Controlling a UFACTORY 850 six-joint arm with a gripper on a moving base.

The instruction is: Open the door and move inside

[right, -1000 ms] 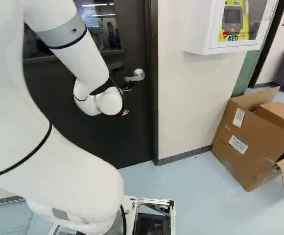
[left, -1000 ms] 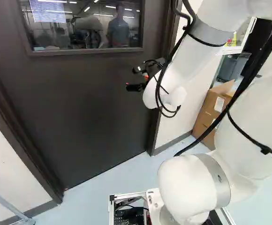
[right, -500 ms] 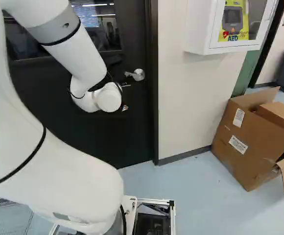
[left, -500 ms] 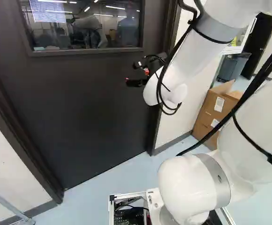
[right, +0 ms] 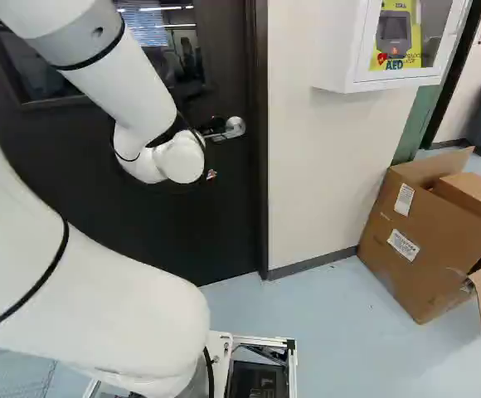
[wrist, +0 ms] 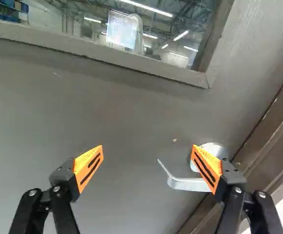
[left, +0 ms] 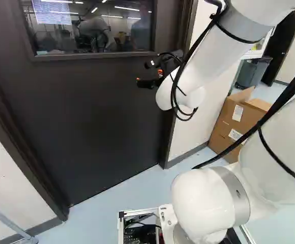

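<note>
My gripper (left: 143, 74) is in front of the dark door (left: 91, 112), below its window, in the left base view. In the wrist view the gripper (wrist: 148, 147) stands wide open, with the door's face (wrist: 127, 107) and part of its silver lever seen between its orange pads. One finger overlaps the round base of the silver lever handle (wrist: 186, 184); whether they touch I cannot tell. The lever's free end points toward the space between the fingers. The right base view shows the handle (right: 234, 128) just beyond my wrist, which hides most of the gripper. The door is closed in its frame.
A white wall (right: 323, 166) bears a defibrillator cabinet (right: 381, 79) right of the door frame (right: 257, 182). Cardboard boxes (right: 402, 240) sit on the floor beside that wall. A metal rail (left: 7, 223) stands at the lower left of the left base view.
The arm has shifted: its wrist rose a little and moved slightly left in the right base view, while its upper links swung outward. The base and the door have not moved.
</note>
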